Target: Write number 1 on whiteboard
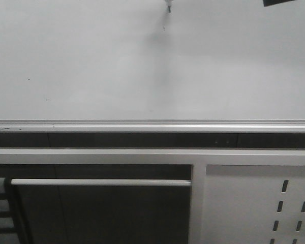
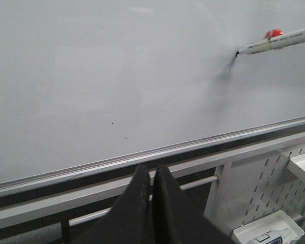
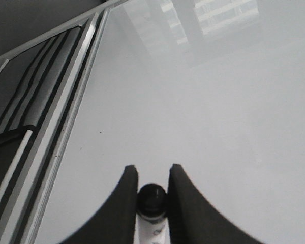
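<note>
On the left of the front view we see only the whiteboard [image 1: 117,66], a plain glossy grey-white surface with a few tiny dark specks [image 1: 29,79] low on its left half. Its silver lower edge rail [image 1: 142,123] runs the full width, and below that sit a white frame bar [image 1: 101,182] and, further right, a grey perforated panel [image 1: 274,203].

Our left gripper [image 2: 152,175] appears in the left wrist view, low in front of the rail; its two dark fingers [image 2: 137,203] are pressed together with nothing between them, well apart from the board's writing area.

Moving right, near the top centre of the front view, the marker [image 1: 169,6] pokes in from the upper edge with its tip on or just at the board. From the left wrist view we see its white barrel [image 2: 277,41] slanting in, the black tip meeting the surface. Just below the tip is the number 1 [image 2: 232,62], so far only a short, faint dark stroke; in the front view it shows as a tiny mark [image 1: 163,28] under the tip.

Our right gripper [image 3: 152,190] holds the marker: its jaws are narrow, clamped on either side of the round dark end of the marker [image 3: 152,198], facing the board.

At the far right of the left wrist view, a white tray [image 2: 267,231] sits low by the perforated panel.
</note>
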Tool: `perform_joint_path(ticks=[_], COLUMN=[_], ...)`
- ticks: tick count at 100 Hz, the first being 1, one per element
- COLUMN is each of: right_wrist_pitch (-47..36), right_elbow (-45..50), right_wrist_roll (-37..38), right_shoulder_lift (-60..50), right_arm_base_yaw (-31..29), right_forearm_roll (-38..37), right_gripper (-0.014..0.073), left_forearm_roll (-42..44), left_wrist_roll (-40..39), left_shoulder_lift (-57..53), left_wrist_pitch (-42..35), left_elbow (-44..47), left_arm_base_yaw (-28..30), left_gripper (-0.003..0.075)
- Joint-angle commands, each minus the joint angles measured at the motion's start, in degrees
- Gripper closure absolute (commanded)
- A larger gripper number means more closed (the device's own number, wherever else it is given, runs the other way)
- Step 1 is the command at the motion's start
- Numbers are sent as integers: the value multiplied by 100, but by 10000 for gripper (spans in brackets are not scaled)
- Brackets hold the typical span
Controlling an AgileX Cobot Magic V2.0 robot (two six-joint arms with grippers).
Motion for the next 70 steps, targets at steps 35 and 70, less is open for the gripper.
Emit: perform_joint_path(ticks=[35,70], right_wrist_pitch=[-49,-11], right_elbow=[-219,-219], right_wrist_roll=[-42,-42], right_shoulder_lift=[-61,259], right_arm_base_yaw=[-8,-8], right_forearm_roll=[336,511], right_gripper=[665,665], left_forearm_roll=[-22,-33], left_wrist_roll=[-8,-8], left_shoulder_lift=[70,70], left_wrist_pitch=[-464,-416], left_elbow=[-143,-143], left_arm_base_yaw=[-39,-39], left_gripper=[738,738])
